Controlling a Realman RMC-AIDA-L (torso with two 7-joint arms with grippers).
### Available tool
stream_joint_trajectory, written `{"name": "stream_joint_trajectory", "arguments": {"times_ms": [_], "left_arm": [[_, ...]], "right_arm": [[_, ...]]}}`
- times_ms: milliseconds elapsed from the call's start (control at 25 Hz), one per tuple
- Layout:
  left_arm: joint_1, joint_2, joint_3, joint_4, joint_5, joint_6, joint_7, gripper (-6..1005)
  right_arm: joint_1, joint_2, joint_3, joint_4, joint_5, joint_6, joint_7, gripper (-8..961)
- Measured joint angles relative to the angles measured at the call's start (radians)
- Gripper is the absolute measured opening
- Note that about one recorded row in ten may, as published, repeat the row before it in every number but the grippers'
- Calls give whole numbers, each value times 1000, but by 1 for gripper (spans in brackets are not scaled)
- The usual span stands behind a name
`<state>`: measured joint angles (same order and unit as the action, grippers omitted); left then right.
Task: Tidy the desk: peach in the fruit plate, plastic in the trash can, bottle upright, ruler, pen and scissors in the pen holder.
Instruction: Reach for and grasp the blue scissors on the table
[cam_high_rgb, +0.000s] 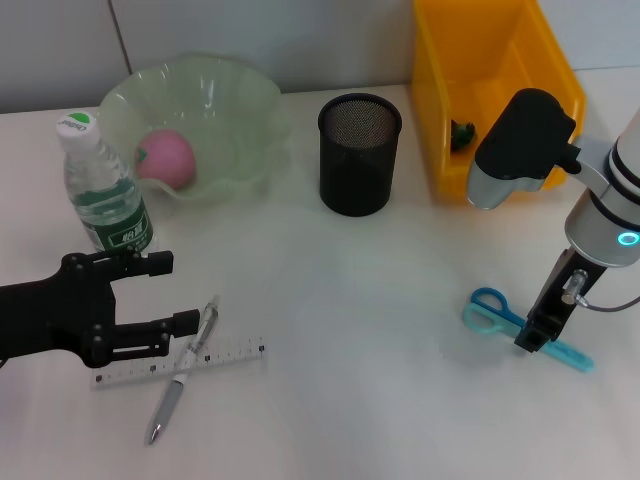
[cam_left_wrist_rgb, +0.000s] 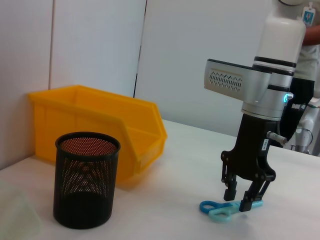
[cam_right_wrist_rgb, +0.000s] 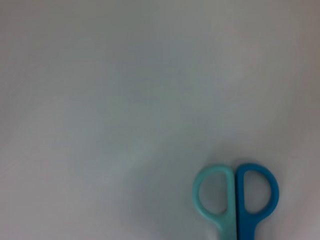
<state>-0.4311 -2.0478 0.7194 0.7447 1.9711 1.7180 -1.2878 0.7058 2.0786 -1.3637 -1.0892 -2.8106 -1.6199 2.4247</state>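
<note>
Blue-handled scissors (cam_high_rgb: 525, 328) lie flat on the white desk (cam_high_rgb: 380, 300), well to the right of the black mesh pen holder (cam_high_rgb: 359, 153), and we judge the step in hand to be picking them up. Our right gripper (cam_left_wrist_rgb: 244, 201) stands over them, pointing straight down, its 2 fingers closed on the scissors just behind the handle loops, tips at or almost at the desk. It already grips them, as far as we can see.

The job, as we read it, calls for a square grip on the thin body, lifting clear, carrying it to the pen holder and dropping it in blades down. The scissors are flat and slim, so the fingers need to reach the surface to get a hold, and a skewed pinch could let them pivot.

Our left gripper (cam_high_rgb: 160, 294) waits well to the left of the pen holder, fingers apart and empty, with the pen (cam_high_rgb: 183, 371) and the clear ruler (cam_high_rgb: 180, 364) crossed just beside it; both are still to be stowed.

The peach (cam_high_rgb: 165, 157) already sits in the green fruit plate (cam_high_rgb: 250, 95), and the water bottle (cam_high_rgb: 103, 185) stands upright beside it. The yellow bin (cam_high_rgb: 480, 70) stands right of the pen holder. Nothing lies between the scissors and the pen holder.
</note>
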Motion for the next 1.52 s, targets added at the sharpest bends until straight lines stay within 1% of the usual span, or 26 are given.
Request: {"name": "stream_joint_trajectory", "arguments": {"times_ms": [920, 1160, 1320, 1400, 1480, 1520], "left_arm": [[4, 2, -2, -1, 0, 0, 1, 816], [5, 2, -2, -1, 0, 0, 1, 816], [5, 3, -1, -1, 0, 0, 2, 816], [5, 3, -1, -1, 0, 0, 2, 816], [5, 4, -1, -1, 0, 0, 2, 816], [5, 4, -1, -1, 0, 0, 2, 816]], "right_arm": [[6, 1, -1, 17, -3, 8, -2, 248], [6, 1, -14, 21, -2, 9, -2, 189], [6, 1, -20, 18, 2, 9, 1, 190], [6, 2, -18, 11, 14, 3, 1, 189], [5, 0, 17, -22, 53, -18, -5, 188], [5, 0, 17, -22, 53, -18, -5, 187]]}}
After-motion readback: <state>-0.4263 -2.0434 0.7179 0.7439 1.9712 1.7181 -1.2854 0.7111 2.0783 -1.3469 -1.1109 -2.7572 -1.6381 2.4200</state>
